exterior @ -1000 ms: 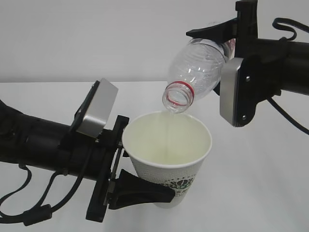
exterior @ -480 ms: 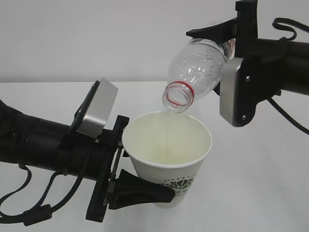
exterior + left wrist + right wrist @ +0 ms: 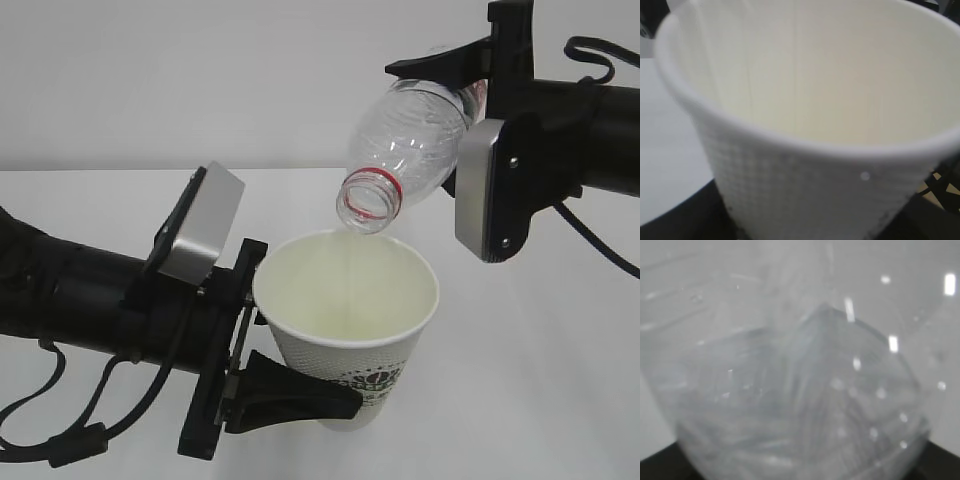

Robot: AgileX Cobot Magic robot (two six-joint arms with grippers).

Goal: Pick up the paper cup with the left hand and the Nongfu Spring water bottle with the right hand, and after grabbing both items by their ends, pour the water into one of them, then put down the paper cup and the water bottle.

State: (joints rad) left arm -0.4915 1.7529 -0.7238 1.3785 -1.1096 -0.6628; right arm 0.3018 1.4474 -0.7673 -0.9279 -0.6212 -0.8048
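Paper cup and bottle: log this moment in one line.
left claw: holds paper cup | right claw: holds tilted bottle, mouth over cup | phase: pouring

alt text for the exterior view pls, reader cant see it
A clear plastic water bottle, tilted mouth-down in the right end effector, hangs just above an open white paper cup gripped near its base by the left end effector. Both black arms reach in over a white table, and the cup's inside looks faintly yellowish.

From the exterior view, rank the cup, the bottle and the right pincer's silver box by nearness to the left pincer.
1. Cup: held in the left pincer.
2. Bottle: tilted above the cup's rim, upper right.
3. Silver box: farther right, behind the bottle.
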